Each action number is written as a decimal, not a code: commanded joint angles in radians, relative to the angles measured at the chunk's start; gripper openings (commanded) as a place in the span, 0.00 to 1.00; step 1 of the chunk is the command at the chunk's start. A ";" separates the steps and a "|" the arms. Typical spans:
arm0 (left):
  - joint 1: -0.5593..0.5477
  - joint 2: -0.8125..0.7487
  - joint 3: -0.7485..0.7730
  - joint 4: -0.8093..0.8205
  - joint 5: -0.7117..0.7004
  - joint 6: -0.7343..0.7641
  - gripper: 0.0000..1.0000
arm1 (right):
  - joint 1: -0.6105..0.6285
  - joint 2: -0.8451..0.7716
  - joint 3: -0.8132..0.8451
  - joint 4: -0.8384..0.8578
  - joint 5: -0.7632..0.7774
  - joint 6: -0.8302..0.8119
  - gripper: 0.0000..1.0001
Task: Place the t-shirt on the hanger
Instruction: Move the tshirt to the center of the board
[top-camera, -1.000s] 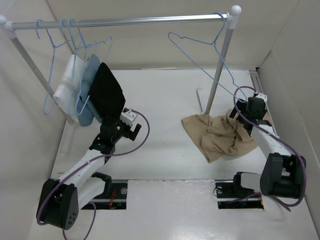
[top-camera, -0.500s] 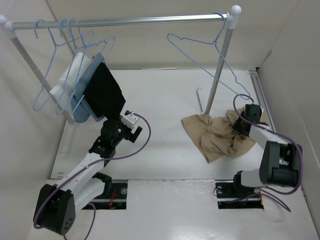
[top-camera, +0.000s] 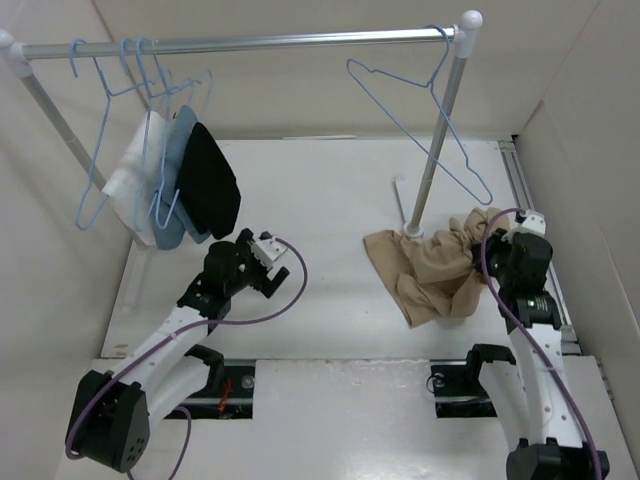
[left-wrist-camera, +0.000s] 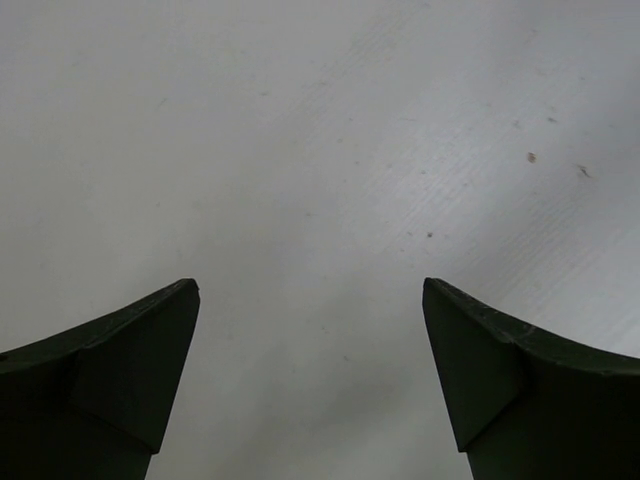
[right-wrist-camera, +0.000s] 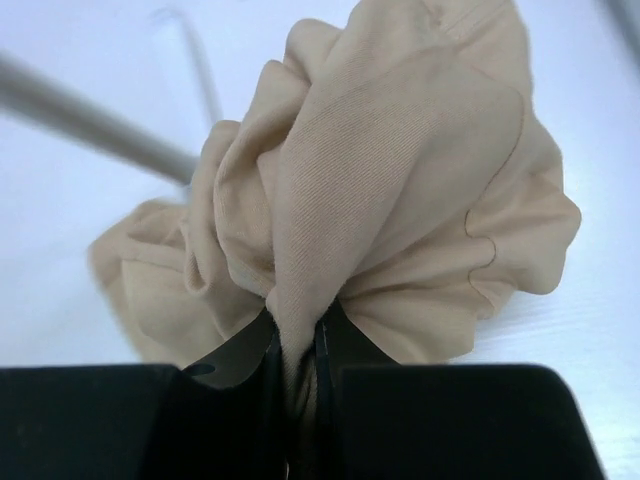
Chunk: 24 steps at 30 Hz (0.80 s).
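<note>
**View from above.** A tan t-shirt (top-camera: 435, 275) lies crumpled in a heap near the right edge of the white surface (top-camera: 330, 190), beside the foot of the right post of a silver rail (top-camera: 250, 43). The cloth is soft and deeply wrinkled. It is bunched high toward the right edge and spread flatter toward the middle. Sleeves and neckline cannot be told apart. The right jaws meet the raised bunch.

A thin light-blue wire hanger (top-camera: 425, 125) hangs bare from the rail's right end, apart from the shirt. At the rail's left end, more blue hangers (top-camera: 100, 150) carry a white garment (top-camera: 135, 185), a light-blue garment (top-camera: 180, 195) and a black garment (top-camera: 210, 180). The left jaws sit over the left half of the surface, just below the black garment.

**Left wrist view.** Two dark fingers (left-wrist-camera: 110, 370) stand far apart, so the left jaws are wide. Between them is only speckled white surface.

**Right wrist view.** The right jaws are pinched narrow on a fold of the tan shirt. The fabric fans out from the pinch in ruffled folds, with a fine weave and a curved stitched hem on the right. The rail's post is a blur behind it, to the left.
</note>
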 joint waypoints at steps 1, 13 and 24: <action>-0.010 -0.019 0.044 -0.064 0.223 0.137 0.92 | 0.013 -0.069 -0.028 0.007 -0.300 -0.022 0.00; -0.106 0.021 0.073 -0.004 0.462 0.317 1.00 | 0.013 -0.279 -0.099 0.146 -0.782 -0.071 0.00; -0.367 0.349 0.254 0.546 0.511 -0.041 1.00 | 0.022 -0.311 -0.170 0.324 -0.729 -0.014 0.00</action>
